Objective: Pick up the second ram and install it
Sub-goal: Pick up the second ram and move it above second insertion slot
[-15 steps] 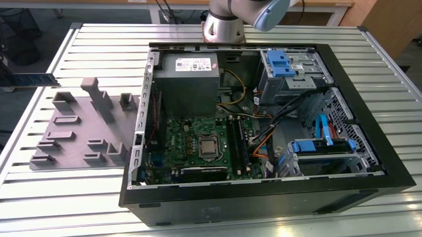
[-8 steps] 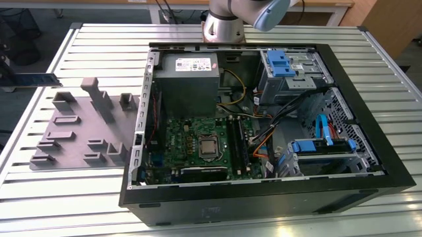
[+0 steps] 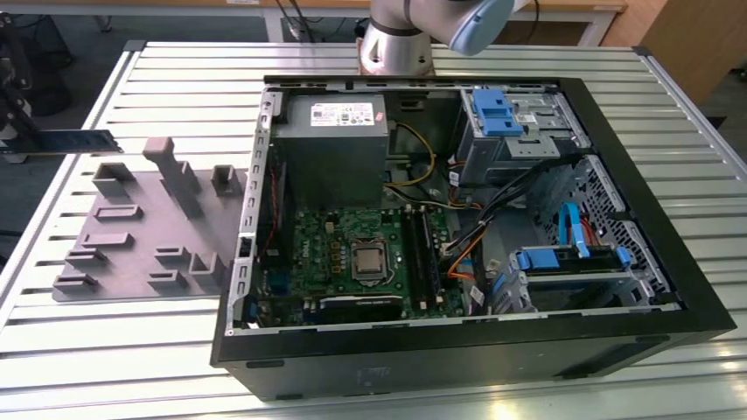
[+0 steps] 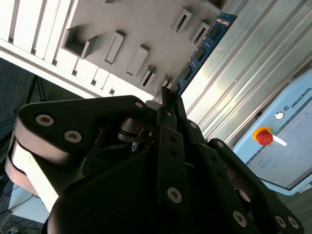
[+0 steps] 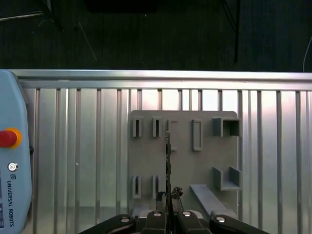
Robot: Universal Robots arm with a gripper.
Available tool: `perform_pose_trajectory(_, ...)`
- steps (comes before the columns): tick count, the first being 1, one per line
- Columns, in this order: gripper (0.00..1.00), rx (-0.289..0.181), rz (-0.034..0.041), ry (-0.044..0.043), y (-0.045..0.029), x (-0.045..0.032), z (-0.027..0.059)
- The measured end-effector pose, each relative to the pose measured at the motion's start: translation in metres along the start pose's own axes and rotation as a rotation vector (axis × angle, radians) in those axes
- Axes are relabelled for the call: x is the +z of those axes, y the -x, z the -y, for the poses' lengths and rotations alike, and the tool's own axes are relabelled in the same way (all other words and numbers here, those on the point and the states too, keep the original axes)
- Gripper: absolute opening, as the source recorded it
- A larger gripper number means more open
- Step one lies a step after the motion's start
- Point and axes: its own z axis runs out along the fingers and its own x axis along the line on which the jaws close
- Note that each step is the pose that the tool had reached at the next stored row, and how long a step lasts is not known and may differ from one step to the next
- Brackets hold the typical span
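Closest in, the black gripper (image 4: 166, 97) is clamped on one end of the second ram (image 4: 201, 50), whose dark blue-green board with its row of chips sticks out past the fingertips. In the exterior view the second ram (image 3: 70, 140) hangs level at about ten o'clock from the open computer case (image 3: 467, 350), above the far edge of the grey holder tray (image 3: 129, 236). So I'd judge the pick-up done and the installing not yet: the stick is well apart from the motherboard (image 3: 338, 236) and its long black slots (image 3: 418, 254). Everything sits on a ribbed metal table (image 3: 210, 61), with the arm's base (image 3: 397, 44) at twelve o'clock. A pale blue pendant (image 5: 9, 170) with a red button lies on the slats, and dark floor lies beyond the table edge.
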Motion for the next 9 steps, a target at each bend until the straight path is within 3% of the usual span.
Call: perform_pose_trajectory(9, 0.14, 0.000, 0.0000, 0.0000, 0.0001, -0.0001, 0.0092)
